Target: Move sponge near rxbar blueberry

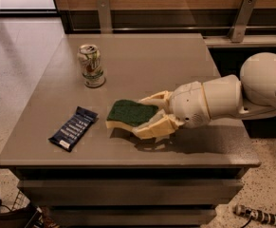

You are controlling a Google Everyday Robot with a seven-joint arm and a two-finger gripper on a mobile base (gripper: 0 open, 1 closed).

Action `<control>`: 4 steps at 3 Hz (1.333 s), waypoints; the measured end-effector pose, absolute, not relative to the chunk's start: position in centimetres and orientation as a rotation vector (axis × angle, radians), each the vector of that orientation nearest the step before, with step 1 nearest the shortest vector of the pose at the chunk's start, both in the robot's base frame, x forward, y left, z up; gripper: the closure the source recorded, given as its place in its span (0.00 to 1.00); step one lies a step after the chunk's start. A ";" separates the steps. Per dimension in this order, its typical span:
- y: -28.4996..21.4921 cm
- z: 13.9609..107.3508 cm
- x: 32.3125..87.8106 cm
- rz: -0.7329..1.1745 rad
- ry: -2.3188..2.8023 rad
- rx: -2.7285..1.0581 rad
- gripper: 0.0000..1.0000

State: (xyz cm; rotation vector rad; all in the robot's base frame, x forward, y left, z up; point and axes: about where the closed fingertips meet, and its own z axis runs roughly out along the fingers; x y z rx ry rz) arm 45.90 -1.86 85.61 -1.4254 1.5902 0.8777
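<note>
The sponge (129,113), pale yellow foam with a dark green scrub top, is held in my gripper (149,114) near the front middle of the grey table (175,65). The cream fingers (157,126) close on its right end, and the sponge sits low, at or just above the tabletop. The rxbar blueberry (73,128), a flat dark blue wrapper with white text lines, lies a short gap to the sponge's left, near the front left edge. The white arm comes in from the right.
A white-green drink can (91,65) stands upright at the back left of the table. The table's front edge is close below the bar and sponge. A wooden wall with metal brackets (242,15) runs behind the table. Speckled floor surrounds it.
</note>
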 end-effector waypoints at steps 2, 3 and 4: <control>-1.4 85.7 45.7 0.880 1.585 -1.435 0.30; -1.1 85.7 45.6 0.882 1.582 -1.442 0.00; -1.1 85.7 45.6 0.882 1.582 -1.443 0.00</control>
